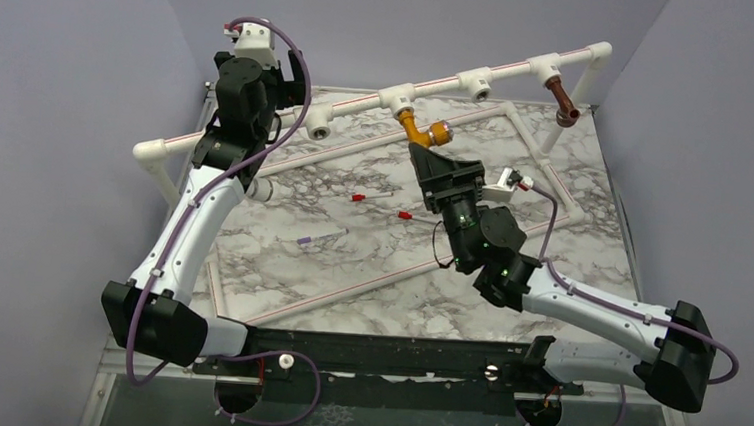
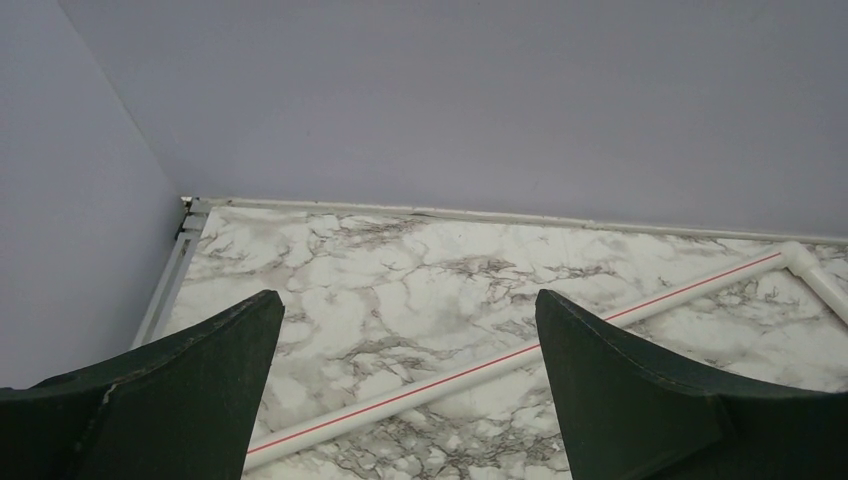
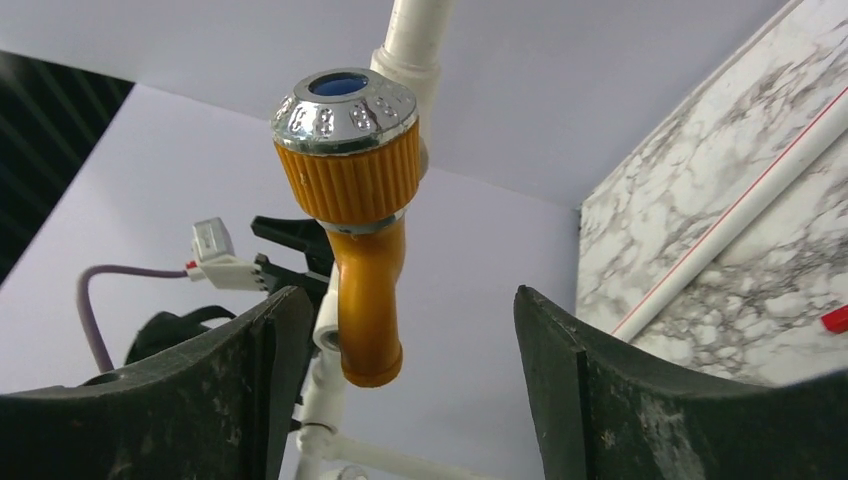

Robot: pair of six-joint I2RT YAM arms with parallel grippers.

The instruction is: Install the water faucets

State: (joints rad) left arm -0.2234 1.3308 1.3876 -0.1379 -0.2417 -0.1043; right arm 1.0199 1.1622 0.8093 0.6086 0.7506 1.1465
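The yellow-orange faucet [image 3: 365,250] is smooth, shiny plastic with a bent neck. It has a fat knob with little ridges and a round silver cap with a blue middle. It hangs from a white tee [image 1: 397,98] on the long white pipe [image 1: 351,102] that runs above the far edge of the desk [image 1: 349,271], near the middle. The desk top looks like white and grey marble.

The right claw [image 3: 400,300] has two dark, rough, curved fingers, held wide apart. The faucet shows between them, closer to the finger on the left of the wrist view, and is not squeezed.

The dark brown faucet [image 1: 561,99] hangs from the pipe near the far right corner, well apart from both claws.

The left claw [image 2: 410,300] is spread apart too, over the far left corner, holding nothing.
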